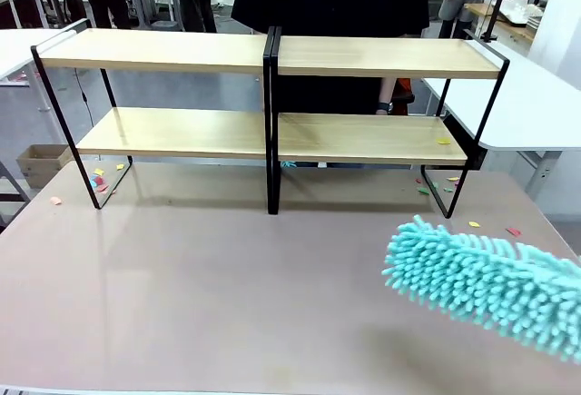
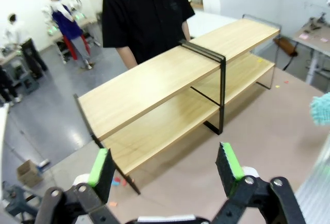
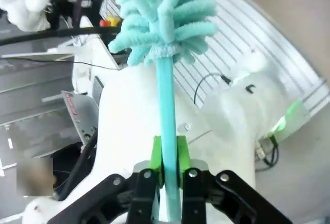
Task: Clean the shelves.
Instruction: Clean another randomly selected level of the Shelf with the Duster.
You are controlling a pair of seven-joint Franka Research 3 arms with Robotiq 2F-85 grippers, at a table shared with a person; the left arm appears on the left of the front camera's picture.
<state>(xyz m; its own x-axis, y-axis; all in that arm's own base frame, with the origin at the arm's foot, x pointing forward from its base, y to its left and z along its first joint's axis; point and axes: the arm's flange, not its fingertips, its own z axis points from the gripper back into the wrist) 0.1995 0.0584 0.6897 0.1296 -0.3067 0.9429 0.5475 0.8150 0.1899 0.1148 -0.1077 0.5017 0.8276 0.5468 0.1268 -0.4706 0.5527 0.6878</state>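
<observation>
Holding the teal duster by its thin handle, our right gripper has its green pads pinched tight on both sides of the stick, so that grip looks solid. In the front view the fluffy head hangs over the tabletop at the lower right of the frame, well short of the shelves, which run across the upper half of that frame with a person standing right behind them.

Our left gripper sits at the bottom of the left wrist view with its jaws wide and nothing in them, looking at the rack from the end.

Nothing's been wiped yet as far as we can judge, so this is the approach. Tips for doing it well, we reckon:
- bring the head up and in toward the right end of a board, laid flat so the fibres drag along the wood
- sweep along the length, not across, and watch the black frame post in the middle where the two units join
- little paper scraps sit on the lower right board and on the tabletop near the legs, so push them toward an open edge
- keep clear of the person at the back
</observation>
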